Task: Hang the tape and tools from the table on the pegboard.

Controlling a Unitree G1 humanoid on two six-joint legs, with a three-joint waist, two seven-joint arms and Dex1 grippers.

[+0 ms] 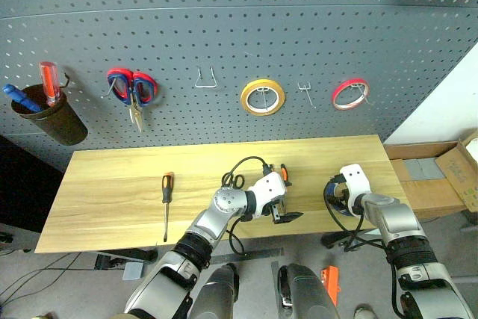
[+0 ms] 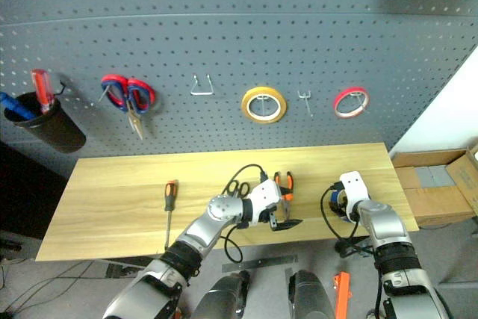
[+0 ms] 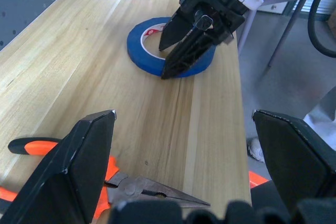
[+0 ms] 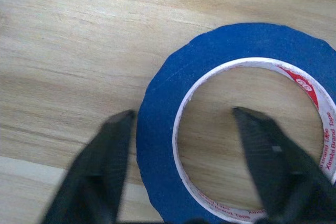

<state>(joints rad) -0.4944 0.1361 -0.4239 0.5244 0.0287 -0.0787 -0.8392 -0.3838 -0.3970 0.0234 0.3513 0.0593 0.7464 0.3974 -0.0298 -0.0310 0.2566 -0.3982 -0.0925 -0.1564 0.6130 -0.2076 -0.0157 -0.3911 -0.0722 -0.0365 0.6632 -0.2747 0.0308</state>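
Note:
The blue tape (image 4: 157,129) lies flat near the right end of the table (image 1: 112,192). My right gripper (image 4: 181,116) is down on it and open, one finger outside the ring and one inside, with gaps to the band. My left gripper (image 1: 287,214) hovers open at the table's front middle, pointing toward the tape (image 3: 142,51). The orange-handled pliers (image 3: 147,187) lie right under it. Just left of it are the black-handled scissors (image 1: 233,179), and the slim screwdriver (image 1: 166,199) lies further left. The pegboard (image 1: 224,28) rises behind the table.
On the pegboard hang red-and-blue scissors (image 1: 133,89), a yellow roll (image 1: 262,96), a red roll (image 1: 350,93) and a black cup (image 1: 48,121) holding a red-handled screwdriver. Two hooks (image 1: 205,78) (image 1: 304,93) are bare. Cardboard boxes (image 1: 441,177) sit right of the table.

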